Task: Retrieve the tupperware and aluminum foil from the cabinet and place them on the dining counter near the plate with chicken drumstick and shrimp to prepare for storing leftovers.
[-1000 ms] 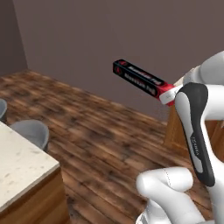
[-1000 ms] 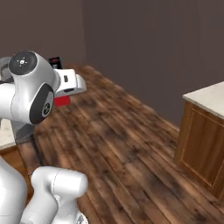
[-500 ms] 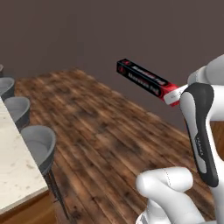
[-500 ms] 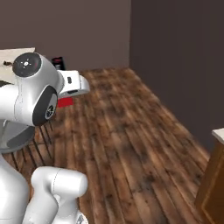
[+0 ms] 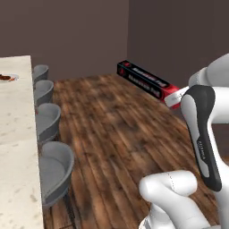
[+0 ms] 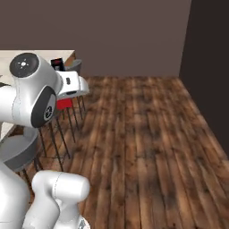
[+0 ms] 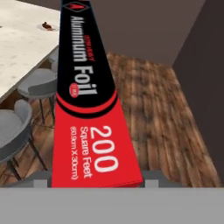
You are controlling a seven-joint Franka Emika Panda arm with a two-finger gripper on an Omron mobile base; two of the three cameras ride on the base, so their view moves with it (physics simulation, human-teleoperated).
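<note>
We carry the long black-and-red aluminium foil box [image 5: 147,80] by its red end, clamped in our hand [image 5: 175,96], with nothing under it but the dark plank floor [image 5: 116,134]. The box sticks straight out ahead of the hand along its long axis; in the hand view that axis points up toward the far end of the pale speckled stone worktop [image 7: 22,48].

That worktop lies to our left, with a row of grey bucket stools [image 5: 47,129] standing between us and its edge. The small white plate with reddish food [image 5: 6,78] sits far down the worktop, well apart from the box; in the hand view the plate [image 7: 47,27] shows just left of the box's black tip. What the food is, we cannot make out.

We judge the foil to be mid-transport, with the placing step not yet done. The coming move hinges on closing toward the worktop and swinging the box left over the stools, so it lands near the plate. We see no tupperware here.
</note>
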